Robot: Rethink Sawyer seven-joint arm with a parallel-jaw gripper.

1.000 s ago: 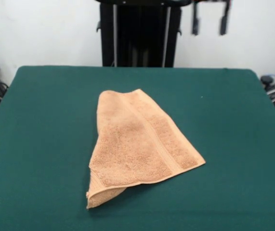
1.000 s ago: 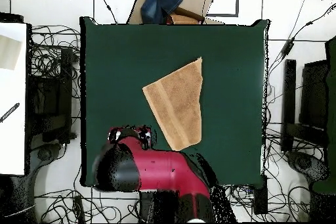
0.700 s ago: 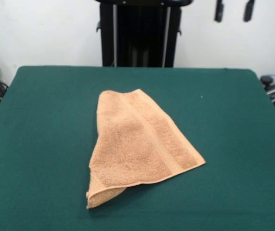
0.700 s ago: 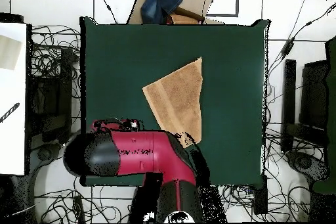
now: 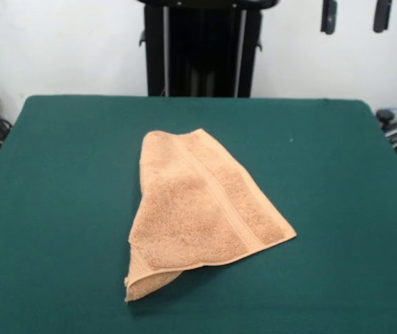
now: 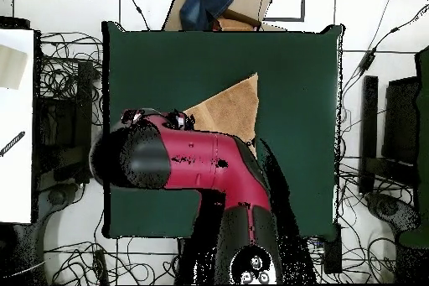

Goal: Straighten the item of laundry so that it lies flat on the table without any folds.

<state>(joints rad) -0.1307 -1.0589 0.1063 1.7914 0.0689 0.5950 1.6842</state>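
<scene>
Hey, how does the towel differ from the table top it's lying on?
The towel is peach-orange with a looped pile; the table is dark green and smooth. The towel is far smaller than the table. The towel is folded over, one corner doubled under, while the table lies flat. Both look like soft fabric.

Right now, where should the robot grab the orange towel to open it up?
Probably the towel's folded-over top layer, at its pointed corner on the picture's right in the front view, coming down from above. That edge lies free on the table, with the lower layer peeking out beneath.
</scene>
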